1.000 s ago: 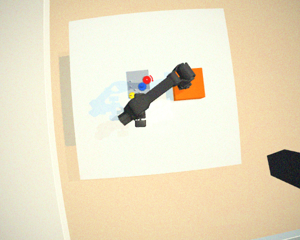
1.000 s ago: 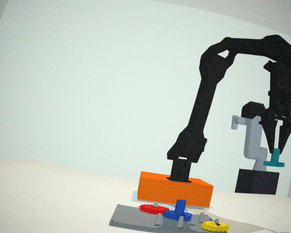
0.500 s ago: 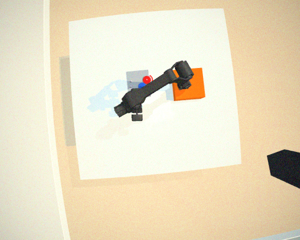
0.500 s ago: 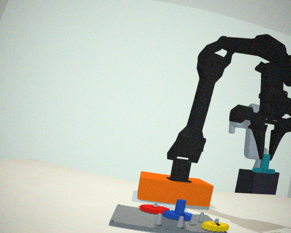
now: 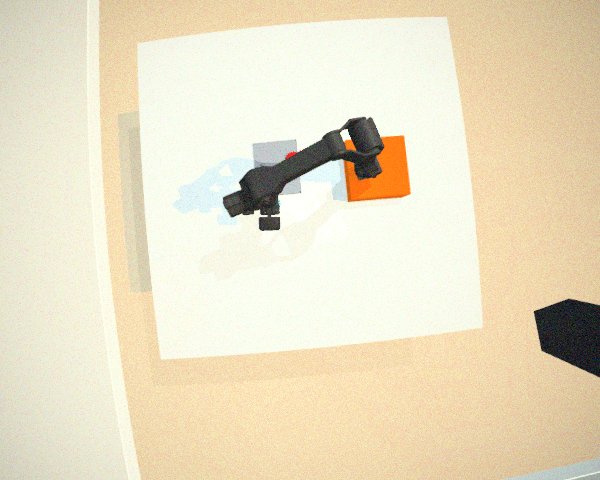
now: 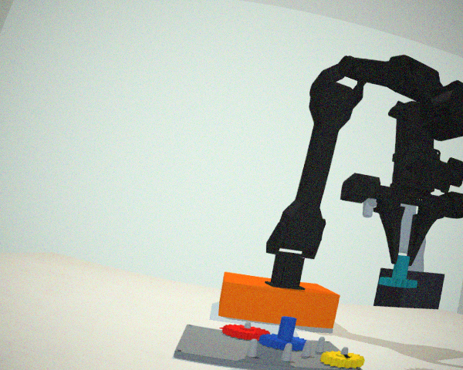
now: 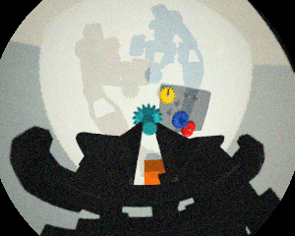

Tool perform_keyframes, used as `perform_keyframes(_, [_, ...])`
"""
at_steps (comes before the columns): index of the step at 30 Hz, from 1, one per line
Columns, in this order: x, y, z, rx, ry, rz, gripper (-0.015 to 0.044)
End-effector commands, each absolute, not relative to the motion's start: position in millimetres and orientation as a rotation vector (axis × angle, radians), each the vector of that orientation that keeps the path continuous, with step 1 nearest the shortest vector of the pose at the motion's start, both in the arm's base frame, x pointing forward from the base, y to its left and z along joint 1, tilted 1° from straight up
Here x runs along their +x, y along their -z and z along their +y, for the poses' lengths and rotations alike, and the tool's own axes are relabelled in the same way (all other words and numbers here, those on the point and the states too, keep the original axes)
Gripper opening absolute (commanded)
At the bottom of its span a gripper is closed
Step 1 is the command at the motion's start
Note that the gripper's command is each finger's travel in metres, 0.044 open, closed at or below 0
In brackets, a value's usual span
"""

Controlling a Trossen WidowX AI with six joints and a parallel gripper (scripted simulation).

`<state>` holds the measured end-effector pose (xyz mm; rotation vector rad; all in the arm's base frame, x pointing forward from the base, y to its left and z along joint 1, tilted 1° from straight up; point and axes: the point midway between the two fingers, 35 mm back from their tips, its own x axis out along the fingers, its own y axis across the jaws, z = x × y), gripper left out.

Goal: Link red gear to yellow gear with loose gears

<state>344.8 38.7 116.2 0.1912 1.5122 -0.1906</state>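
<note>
There are four gears: three on the grey board (image 5: 274, 149) (image 6: 207, 342) (image 7: 199, 110), and one above the tabletop, beside this board. Four empty pegs stand there also.

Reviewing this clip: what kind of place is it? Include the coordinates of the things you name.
Probably a robot test room: a black arm (image 5: 303, 161) (image 6: 317, 167) on an orange block (image 5: 388, 175) (image 6: 277, 304), a grey gear board (image 5: 269, 149) (image 6: 207, 342) (image 7: 202, 105) and plain pale walls (image 6: 143, 139).

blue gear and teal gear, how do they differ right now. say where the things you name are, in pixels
The blue gear (image 6: 282, 341) (image 7: 180, 119) sits on the grey board (image 6: 207, 342) (image 7: 201, 105); the teal gear (image 6: 398, 282) (image 7: 147, 114) hangs in the air, held by its stem in the jaws. The blue gear is beside the red gear (image 6: 245, 331) (image 7: 188, 129); the teal gear is beside no gear. Both have teeth and an upright stem.
</note>
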Motion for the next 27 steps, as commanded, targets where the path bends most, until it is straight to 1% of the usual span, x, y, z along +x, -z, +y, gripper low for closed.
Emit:
perform_keyframes(1, [345.1,-111.6,31.1,0.19,0.185,1.515,0.0])
perform_keyframes(27, [341.6,-82.6,-34.9,0.187,0.188,1.514,0.0])
